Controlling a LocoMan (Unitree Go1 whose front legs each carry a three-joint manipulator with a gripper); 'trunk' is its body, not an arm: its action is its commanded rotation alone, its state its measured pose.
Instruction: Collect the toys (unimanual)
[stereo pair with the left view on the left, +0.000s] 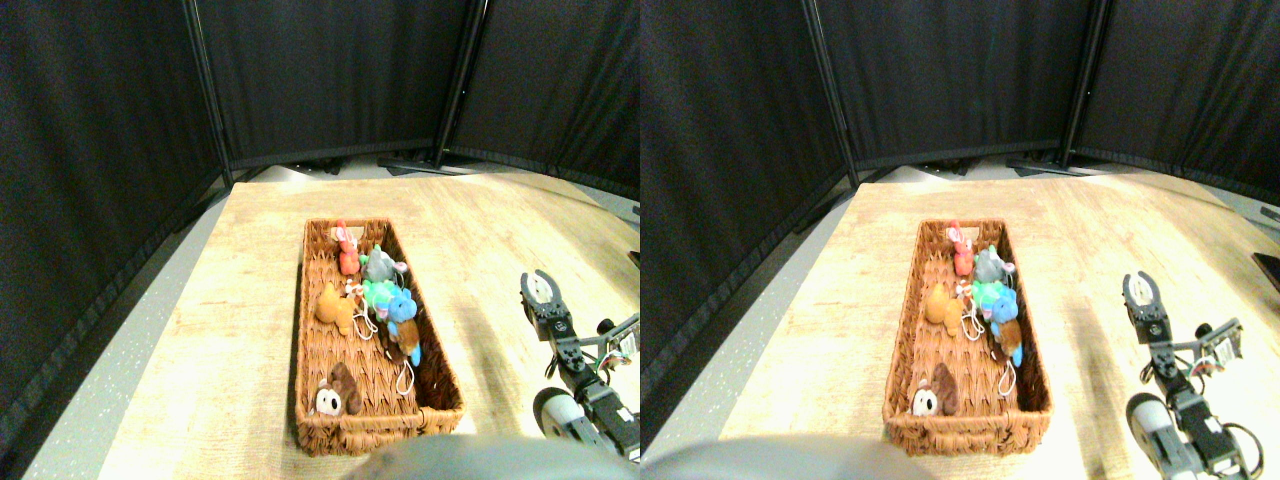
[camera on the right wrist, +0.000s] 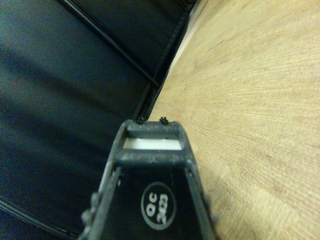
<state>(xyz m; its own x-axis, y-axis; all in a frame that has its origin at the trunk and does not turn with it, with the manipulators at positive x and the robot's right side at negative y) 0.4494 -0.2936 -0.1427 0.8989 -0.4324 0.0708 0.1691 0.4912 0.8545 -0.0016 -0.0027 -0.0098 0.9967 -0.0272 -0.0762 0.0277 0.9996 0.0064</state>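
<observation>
The right gripper (stereo pair with the left view on the left: 541, 288) carries nothing that I can see. The stereo view shows a rounded loop at its tip, but not whether the jaws are parted or closed, so I cannot tell. The wrist view shows only one dark jaw frame (camera on the right wrist: 152, 137) over bare wood and black curtain, with no toy ahead of it. The gripper stands off the basket's right side, at about 3 o'clock from it, apart from the rim, over the wooden table (stereo pair with the left view on the left: 500, 220).

The toys all appear to lie inside the wicker basket (stereo pair with the left view on the left: 440, 375): a red one (stereo pair with the left view on the left: 347, 252) at the far end, 12 o'clock, a grey one (stereo pair with the left view on the left: 380, 265) just beside it, a green one (stereo pair with the left view on the left: 378, 293) and a blue one (stereo pair with the left view on the left: 402, 308) pressed together along the right wall, an orange one (stereo pair with the left view on the left: 334, 308) at 9 o'clock, a brown one (stereo pair with the left view on the left: 405, 340) under the blue, and a brown-and-white one (stereo pair with the left view on the left: 337, 393) near the front, 6 o'clock. I see none loose on the table.

Judging from that, collecting looks complete or nearly so. The sound move would be to check the table for strays and keep the arm clear of the basket wall while pulling back, so nothing tips
</observation>
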